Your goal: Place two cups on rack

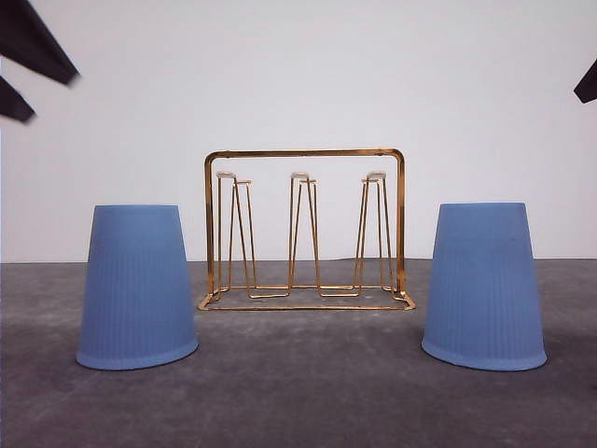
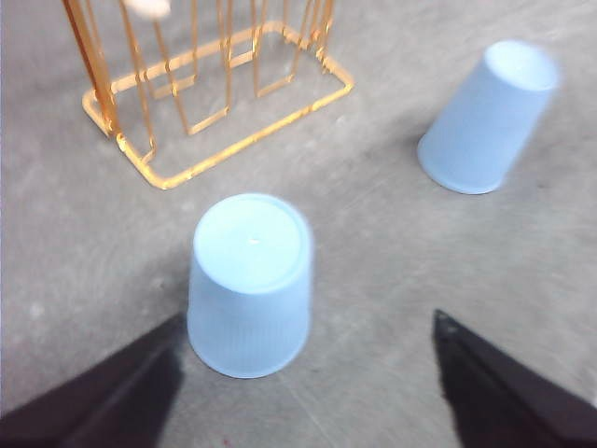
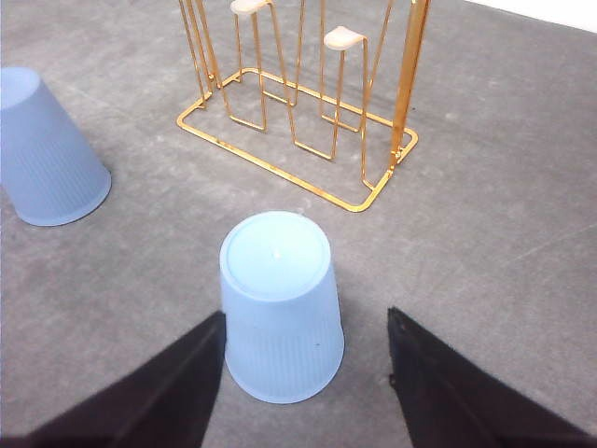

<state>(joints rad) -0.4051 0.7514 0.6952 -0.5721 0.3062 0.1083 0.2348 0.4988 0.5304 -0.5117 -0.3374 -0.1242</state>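
Observation:
Two light-blue ribbed cups stand upside down on the grey table, the left cup [image 1: 137,285] and the right cup [image 1: 484,285] on either side of the gold wire rack [image 1: 306,229]. My left gripper [image 2: 308,320] is open above and in front of the left cup [image 2: 250,285], which lies nearer one dark finger [image 2: 121,387] than the other. My right gripper [image 3: 306,315] is open too, its fingers [image 3: 177,383] above and to the right of the right cup [image 3: 280,303], without touching it. The rack's prongs [image 3: 343,37] carry nothing.
The grey table [image 1: 308,383] runs back to a white wall [image 1: 308,75]. Dark parts of my arms show at the upper left corner [image 1: 33,47] and the upper right edge [image 1: 588,84] of the front view. Open floor lies between each cup and the rack.

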